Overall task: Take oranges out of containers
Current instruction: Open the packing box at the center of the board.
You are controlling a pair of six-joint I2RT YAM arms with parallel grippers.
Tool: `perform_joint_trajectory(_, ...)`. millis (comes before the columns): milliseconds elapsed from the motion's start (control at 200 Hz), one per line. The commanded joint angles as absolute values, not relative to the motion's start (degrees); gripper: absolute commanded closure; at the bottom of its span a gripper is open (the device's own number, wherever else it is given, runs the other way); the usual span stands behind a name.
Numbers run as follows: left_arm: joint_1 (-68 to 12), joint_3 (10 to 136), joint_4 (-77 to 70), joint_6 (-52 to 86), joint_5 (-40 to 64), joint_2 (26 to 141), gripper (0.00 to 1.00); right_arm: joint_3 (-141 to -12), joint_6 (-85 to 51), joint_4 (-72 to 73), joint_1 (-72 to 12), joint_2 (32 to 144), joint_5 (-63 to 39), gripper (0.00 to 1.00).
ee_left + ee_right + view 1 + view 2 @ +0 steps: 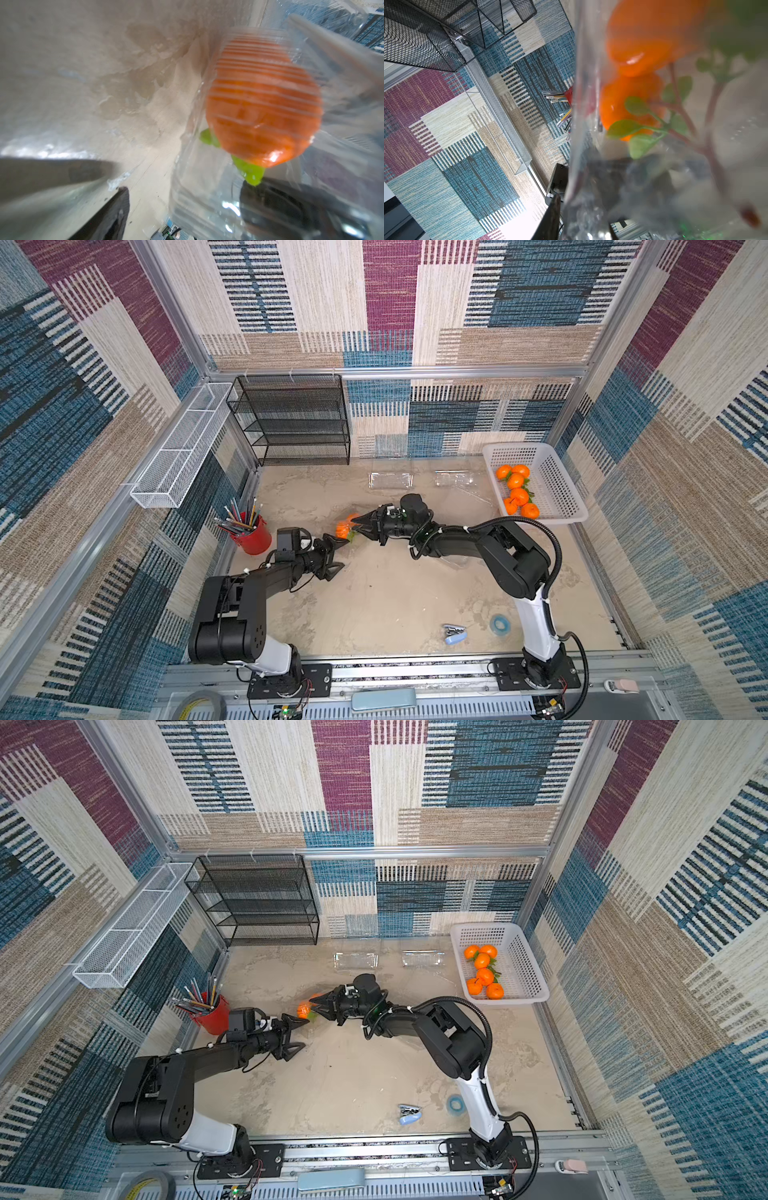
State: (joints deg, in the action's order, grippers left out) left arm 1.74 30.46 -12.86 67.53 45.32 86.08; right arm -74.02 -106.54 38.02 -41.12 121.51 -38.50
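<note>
Beyond the mottled tabletop (395, 597) at lower centre, the left gripper (344, 553) gapes wide beside a ribbed clear clamshell (207, 197) holding two glossy oranges (633, 99), the right gripper (354, 527) nosed against its edge, grip unclear, and six more oranges (517, 489) lie in the white perforated basket (555, 472) upper right.

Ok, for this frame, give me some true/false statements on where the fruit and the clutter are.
1. The white basket holds six oranges. True.
2. The two clear containers near the back wall hold fruit. False: both look empty.
3. The red cup holds pencils. True.
4. The stapler lies in the black shelf. False: it lies on the table, near the front edge.
5. The orange pair outside the basket sits in a ribbed container. True.
</note>
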Motion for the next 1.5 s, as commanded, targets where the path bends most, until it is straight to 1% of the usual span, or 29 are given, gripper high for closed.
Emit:
perform_joint_trajectory(0,2.0,31.5,-7.1,63.7,44.0,85.0,0.16,-76.1,-103.4,36.3,-41.1,121.5,-39.5,0.69)
perform_joint_trajectory(50,2.2,32.1,-4.9,62.6,43.5,84.5,0.14,-77.3,-102.1,34.7,-41.0,121.7,-39.9,0.67)
perform_joint_trajectory(316,3.5,36.7,8.6,55.0,41.1,81.5,0.09,-85.4,-91.0,22.0,-40.3,123.1,-41.9,0.48)
perform_joint_trajectory(496,4.7,38.3,14.9,50.9,40.0,80.1,0.05,-91.4,-82.4,13.3,-39.1,124.6,-42.9,0.36)
perform_joint_trajectory(646,6.4,41.9,18.8,48.0,39.2,80.1,0.03,-100.8,-74.5,4.8,-38.1,127.3,-44.4,0.25)
perform_joint_trajectory(731,7.5,45.2,21.2,46.4,38.3,80.2,0.02,-105.5,-69.2,-0.8,-37.7,128.5,-44.0,0.17)
perform_joint_trajectory(796,8.3,48.3,23.9,44.6,37.1,80.3,0.01,-110.3,-62.5,-9.5,-37.4,129.4,-41.4,0.11)
perform_joint_trajectory(841,8.8,50.7,26.1,43.2,35.4,80.5,0.00,-114.2,-57.4,-15.9,-37.4,130.2,-38.7,0.09)
perform_joint_trajectory(947,9.7,55.4,28.9,40.3,33.7,82.2,0.01,-121.0,-47.7,-28.3,-37.4,132.7,-31.1,0.13)
perform_joint_trajectory(972,9.8,56.5,29.6,39.5,31.4,83.1,0.01,-121.3,-45.9,-30.0,-37.5,133.0,-29.1,0.15)
perform_joint_trajectory(1037,10.2,60.4,32.9,37.5,31.1,86.5,0.01,-120.8,-42.3,-32.7,-37.5,133.2,-24.6,0.22)
perform_joint_trajectory(1112,10.3,62.9,33.3,36.8,32.6,90.2,0.01,-119.6,-39.5,-33.8,-37.5,133.2,-21.2,0.27)
perform_joint_trajectory(1142,10.3,63.4,33.0,37.0,32.7,91.6,0.01,-119.3,-38.7,-34.3,-37.5,133.2,-20.0,0.27)
perform_joint_trajectory(1202,10.2,64.0,31.6,37.7,36.0,94.1,0.01,-118.6,-37.0,-34.6,-37.6,133.3,-18.1,0.28)
perform_joint_trajectory(1357,10.1,65.0,29.7,38.5,37.8,98.6,0.01,-117.7,-34.7,-36.1,-37.6,134.1,-14.2,0.33)
perform_joint_trajectory(1492,9.6,65.6,29.1,38.6,39.1,101.1,0.01,-117.8,-33.5,-36.5,-38.2,135.8,-14.1,0.44)
